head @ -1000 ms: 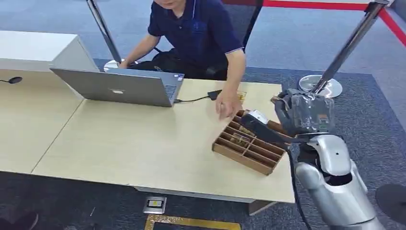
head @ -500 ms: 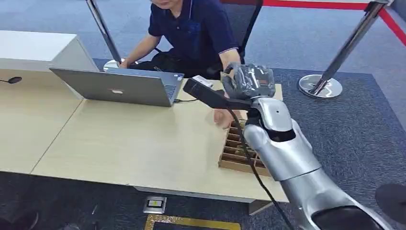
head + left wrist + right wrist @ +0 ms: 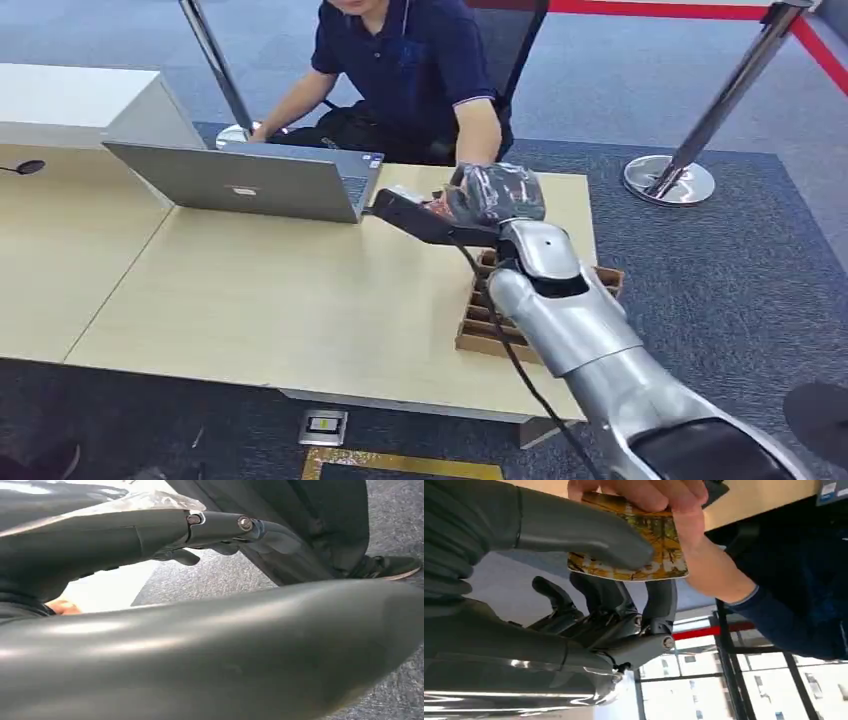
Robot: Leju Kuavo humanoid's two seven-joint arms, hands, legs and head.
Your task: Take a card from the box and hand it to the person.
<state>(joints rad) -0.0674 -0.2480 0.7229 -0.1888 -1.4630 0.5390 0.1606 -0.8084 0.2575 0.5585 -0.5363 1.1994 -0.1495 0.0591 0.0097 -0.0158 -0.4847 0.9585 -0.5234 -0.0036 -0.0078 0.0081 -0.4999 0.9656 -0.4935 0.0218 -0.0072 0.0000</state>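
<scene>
The right hand (image 3: 589, 545), swung over from the box (image 3: 500, 320) to the person's hand (image 3: 659, 500), pinches the card (image 3: 649, 545) as they grasp it; handover nearly done.

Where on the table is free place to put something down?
The table is bare in front of the laptop, from there to the near edge and across to the box. It is crowded behind the box, where the right hand and the person's hand both hold the card.
</scene>
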